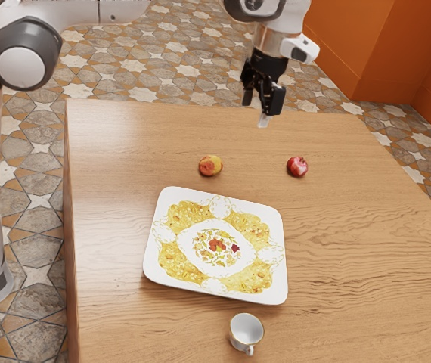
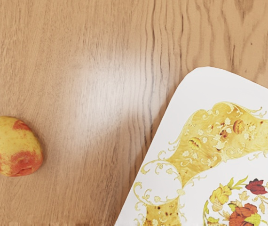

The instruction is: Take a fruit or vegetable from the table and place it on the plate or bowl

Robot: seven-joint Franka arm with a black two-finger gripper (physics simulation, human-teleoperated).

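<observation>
A yellow and red fruit [image 1: 210, 165] lies on the wooden table just beyond the plate's far edge. A dark red fruit [image 1: 297, 167] lies apart from it, toward the exterior view's right. The square white plate [image 1: 217, 198] with yellow floral ornament sits mid-table with nothing on it. My gripper [image 1: 264, 113] hangs high above the table's far part, beyond both fruits, open and holding nothing. In the wrist view the yellow and red fruit [image 2: 11, 146] rests on bare wood, a gap away from one corner of the plate [image 2: 204, 89].
A small white cup [image 1: 246, 331] stands near the table's front edge, just in front of the plate. The table's edge [image 1: 68, 227] runs along the exterior view's left, with tiled floor beyond. Orange walls [image 1: 382, 45] stand at the far right.
</observation>
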